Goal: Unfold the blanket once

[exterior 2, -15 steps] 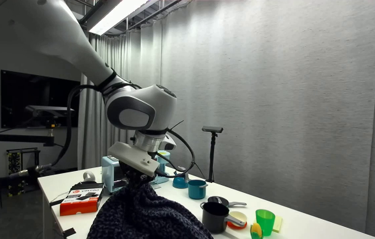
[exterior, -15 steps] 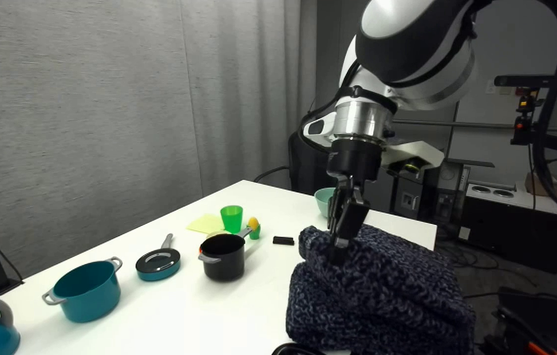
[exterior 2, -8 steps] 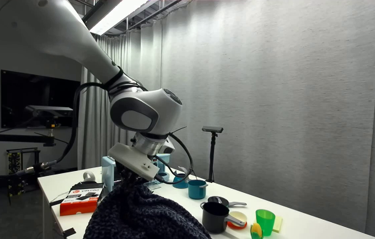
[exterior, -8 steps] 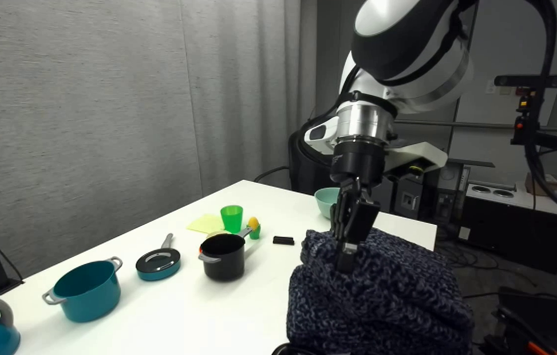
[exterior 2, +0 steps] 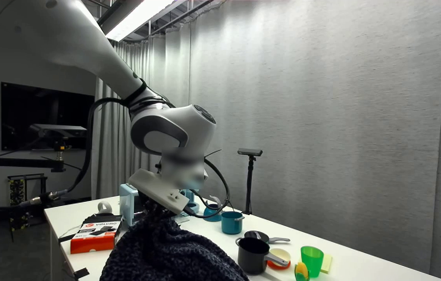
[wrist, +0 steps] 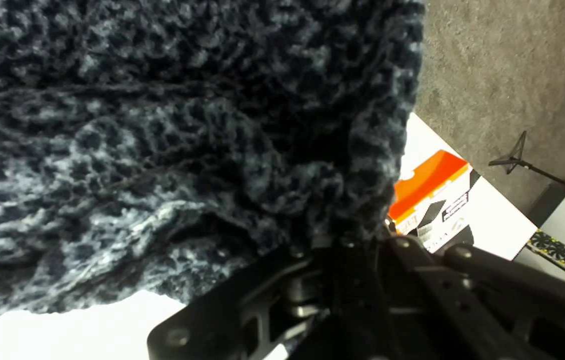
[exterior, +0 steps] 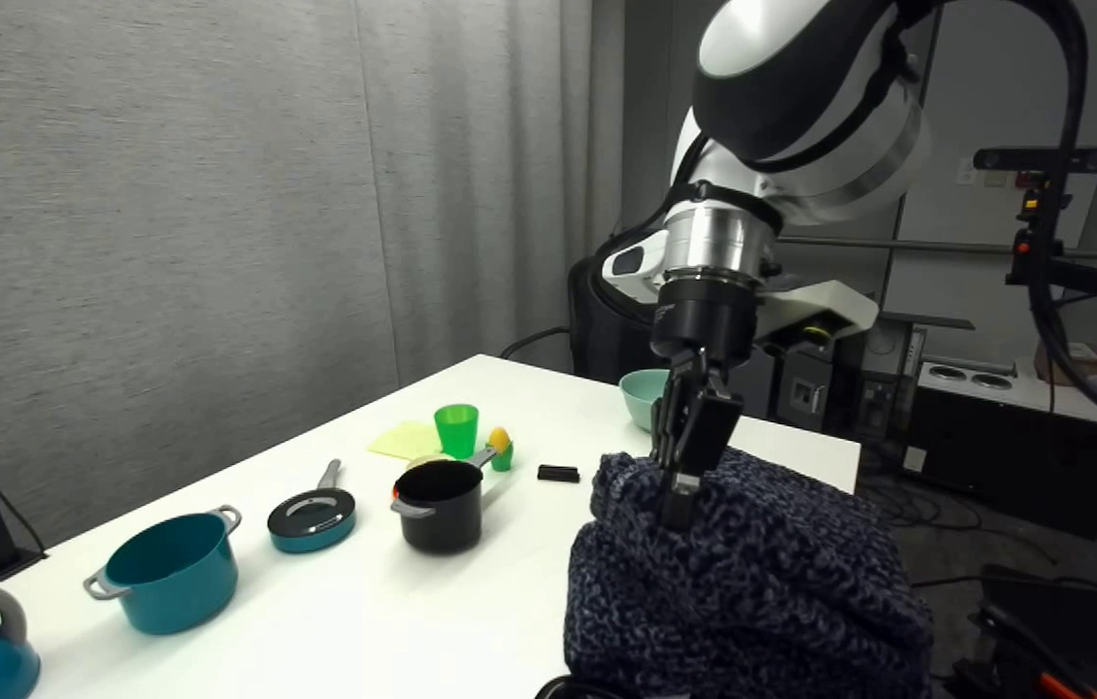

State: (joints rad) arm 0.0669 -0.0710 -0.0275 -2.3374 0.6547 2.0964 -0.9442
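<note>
A fold of the blanket (exterior: 752,602) is held by the gripper (exterior: 682,497), whose fingers (exterior: 678,511) are clamped on it. In the wrist view the fingertips are largely hidden where the blanket is bunched against them. In an exterior view the blanket (exterior 2: 181,253) is drawn up to a peak beneath the gripper, and its lower part is cut off. One edge of the table (exterior: 335,631) is covered by the blanket's thick folds; how much of the blanket is borne there cannot be told. On the table a black pot (exterior: 442,510) is set near a green cup (exterior: 456,431), and a corncob (exterior: 500,445) is placed just beside the cup. A pan (exterior: 312,522) is placed between the black pot and a teal pot (exterior: 175,578); past the teal pot, a kettle (exterior: 5,670) is only partly shown. A mint bowl (exterior: 639,393) is partly hidden by the gripper. In an exterior view a box (exterior 2: 95,234) is seen near the blanket, and part of the arm (exterior 2: 107,70) above the gripper is blurred.
</note>
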